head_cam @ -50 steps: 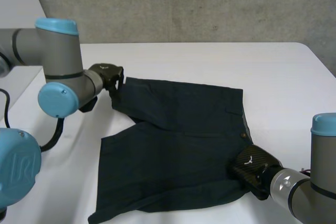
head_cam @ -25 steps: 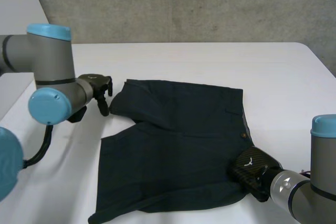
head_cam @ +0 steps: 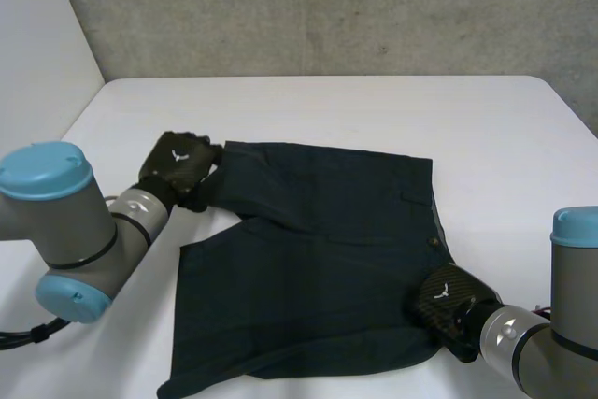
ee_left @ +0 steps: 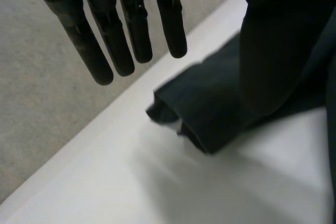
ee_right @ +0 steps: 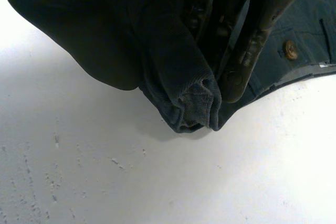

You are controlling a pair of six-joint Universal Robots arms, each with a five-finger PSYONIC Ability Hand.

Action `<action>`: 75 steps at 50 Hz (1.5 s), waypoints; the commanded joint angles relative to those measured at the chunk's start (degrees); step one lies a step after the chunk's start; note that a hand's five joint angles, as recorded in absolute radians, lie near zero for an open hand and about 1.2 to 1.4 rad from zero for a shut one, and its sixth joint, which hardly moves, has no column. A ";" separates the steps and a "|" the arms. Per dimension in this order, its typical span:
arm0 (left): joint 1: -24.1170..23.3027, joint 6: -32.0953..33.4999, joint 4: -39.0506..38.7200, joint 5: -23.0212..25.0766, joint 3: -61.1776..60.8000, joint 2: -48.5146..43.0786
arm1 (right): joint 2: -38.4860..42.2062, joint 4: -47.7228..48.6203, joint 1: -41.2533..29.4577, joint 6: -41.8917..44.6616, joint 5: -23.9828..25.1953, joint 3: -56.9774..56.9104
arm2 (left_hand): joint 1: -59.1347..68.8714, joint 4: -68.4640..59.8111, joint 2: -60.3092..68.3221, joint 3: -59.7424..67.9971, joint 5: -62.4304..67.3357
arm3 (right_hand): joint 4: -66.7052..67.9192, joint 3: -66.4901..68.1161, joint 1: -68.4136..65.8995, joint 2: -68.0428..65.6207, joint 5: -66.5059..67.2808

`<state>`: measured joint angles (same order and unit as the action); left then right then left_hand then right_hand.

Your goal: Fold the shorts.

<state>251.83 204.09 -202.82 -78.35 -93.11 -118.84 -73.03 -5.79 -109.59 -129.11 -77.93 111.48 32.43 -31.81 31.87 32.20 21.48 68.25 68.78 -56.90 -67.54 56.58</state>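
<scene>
Dark navy shorts (head_cam: 318,259) lie spread flat on the white table (head_cam: 374,109), waistband toward my right arm and legs toward my left. My left hand (head_cam: 177,163) rests beside the far leg's hem corner. In the left wrist view its fingers (ee_left: 131,30) hang straight and empty, with the hem corner (ee_left: 210,108) lying on the table just past the fingertips. My right hand (head_cam: 447,304) sits at the near waistband corner. There its fingers (ee_right: 252,40) are curled round a bunched fold of the shorts (ee_right: 173,77), close to the button (ee_right: 289,50).
A grey concrete wall (head_cam: 327,7) runs behind the table's far edge. Bare white tabletop (head_cam: 505,137) lies beyond the shorts and to their right. The table's left edge (head_cam: 79,119) slants down past my left arm.
My left hand has let go of the far leg's corner and opened, and the left arm has swung down toward the near side. The corner lies flat now. The right hand has kept its grip.
</scene>
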 commanded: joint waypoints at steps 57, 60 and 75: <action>-1.08 -17.39 30.27 -6.29 -3.11 18.19 | -0.36 -0.80 1.57 -8.69 -0.91 -2.84 | -4.91 4.29 -4.35 -4.68 -3.97 | 11.75 11.22 -23.10 -12.46 13.42; -3.27 -22.50 35.29 -5.94 -8.38 23.55 | -0.36 -0.80 2.28 -10.46 -0.65 -3.28 | -3.37 2.75 -2.81 -3.14 -2.43 | 11.75 11.22 -23.10 -12.46 13.42; -15.05 -18.99 32.58 -7.52 -25.19 27.00 | -0.36 -0.01 2.37 -11.78 -0.64 -3.28 | -1.69 1.07 -1.14 -1.47 -0.75 | 11.75 11.22 -23.10 -12.46 13.42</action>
<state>240.21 182.93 -168.74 -85.23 -115.58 -88.87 -73.36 -5.87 -107.17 -140.80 -78.42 108.05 25.29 -25.67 25.50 25.57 15.80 68.41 69.34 -57.31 -67.66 56.59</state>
